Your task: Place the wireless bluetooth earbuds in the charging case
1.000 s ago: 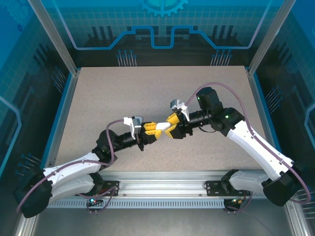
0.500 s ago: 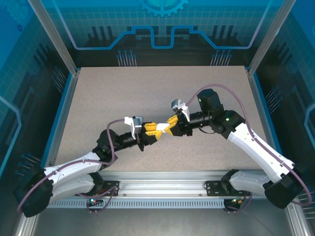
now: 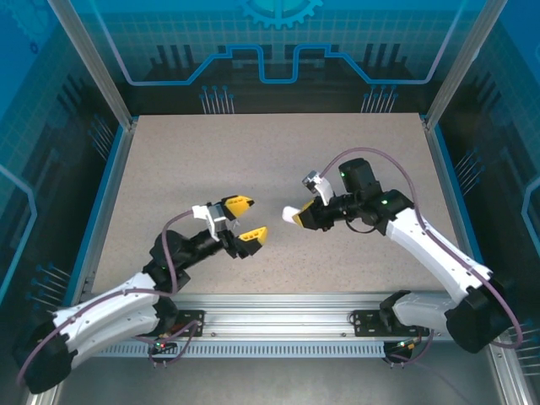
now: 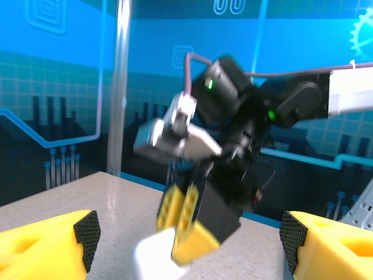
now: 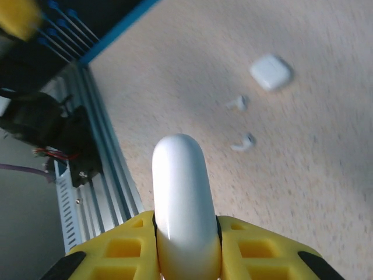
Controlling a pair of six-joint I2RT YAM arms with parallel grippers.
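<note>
My right gripper (image 3: 297, 216) is shut on a white charging case (image 3: 288, 214), held above the middle of the table. In the right wrist view the case (image 5: 180, 175) stands edge-on between the yellow fingers (image 5: 262, 248). On the table beyond it lie two tiny white earbuds (image 5: 237, 103) (image 5: 243, 142). My left gripper (image 3: 247, 221) is open and empty, a short way left of the case. In the left wrist view its pads (image 4: 87, 232) sit wide apart, with the right gripper (image 4: 185, 230) and the case (image 4: 152, 261) in front of them.
A second white case (image 5: 271, 72) lies closed on the table past the earbuds. The aluminium rail (image 5: 102, 192) runs along the table's near edge. Blue walls and metal posts (image 3: 101, 76) enclose the speckled table (image 3: 278, 152).
Both grippers were at the case one second ago. The left one has opened, let go and drawn back to the left. The right one has closed on the case and pulled it slightly right.
</note>
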